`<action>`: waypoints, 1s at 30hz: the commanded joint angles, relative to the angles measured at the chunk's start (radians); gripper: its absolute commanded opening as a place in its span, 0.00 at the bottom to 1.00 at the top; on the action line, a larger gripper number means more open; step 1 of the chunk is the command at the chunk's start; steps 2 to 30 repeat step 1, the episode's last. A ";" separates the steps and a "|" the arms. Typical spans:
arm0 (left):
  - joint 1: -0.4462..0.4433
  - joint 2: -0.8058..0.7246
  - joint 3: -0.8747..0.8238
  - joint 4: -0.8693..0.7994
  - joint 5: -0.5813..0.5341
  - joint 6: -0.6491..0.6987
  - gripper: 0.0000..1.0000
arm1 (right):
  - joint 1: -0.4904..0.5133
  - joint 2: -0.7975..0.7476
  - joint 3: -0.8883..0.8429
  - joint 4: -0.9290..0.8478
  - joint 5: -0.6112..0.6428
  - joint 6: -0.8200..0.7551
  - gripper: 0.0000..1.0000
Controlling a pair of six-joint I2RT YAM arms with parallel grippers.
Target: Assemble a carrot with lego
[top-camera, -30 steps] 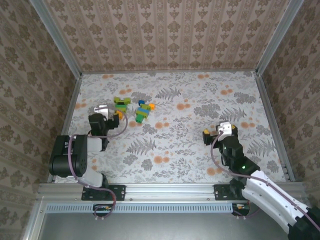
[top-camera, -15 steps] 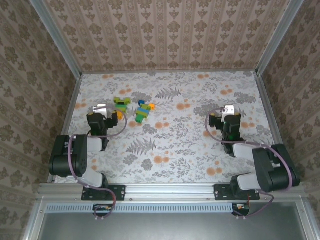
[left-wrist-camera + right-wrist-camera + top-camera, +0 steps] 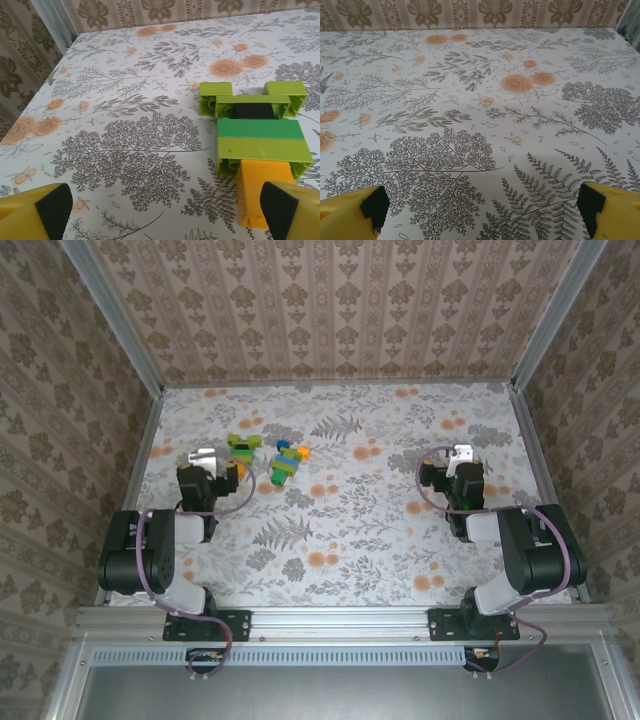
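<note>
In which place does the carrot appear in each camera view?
Top external: carrot at upper left, beside the other lego build.
Left wrist: carrot at right, orange tip nearest the camera.
Right wrist: floral table, orange flowers at upper middle.
Shared landmark: the table's floral print.

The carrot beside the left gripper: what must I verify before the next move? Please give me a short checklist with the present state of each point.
1. The left gripper is open and holds nothing: ok.
2. The right gripper is open and holds nothing: ok.
3. The carrot is centred in the left gripper's opening: not ok. It lies off to the right, with its orange tip beside the right finger.
4. The orange tip is pressed fully home: cannot tell.
5. The other bricks lie apart from the carrot: ok. A gap shows in the top view.
</note>
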 commanded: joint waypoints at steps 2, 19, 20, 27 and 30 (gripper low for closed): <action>0.007 0.002 0.011 -0.001 0.045 0.015 1.00 | -0.005 -0.003 0.014 0.007 -0.024 0.015 1.00; 0.007 0.002 0.011 -0.001 0.045 0.015 1.00 | -0.005 -0.003 0.014 0.007 -0.024 0.015 1.00; 0.007 0.002 0.011 -0.001 0.045 0.015 1.00 | -0.005 -0.003 0.014 0.007 -0.024 0.015 1.00; 0.007 0.002 0.011 -0.001 0.045 0.015 1.00 | -0.005 -0.003 0.014 0.007 -0.024 0.015 1.00; 0.007 0.002 0.011 -0.001 0.045 0.015 1.00 | -0.005 -0.003 0.014 0.007 -0.024 0.015 1.00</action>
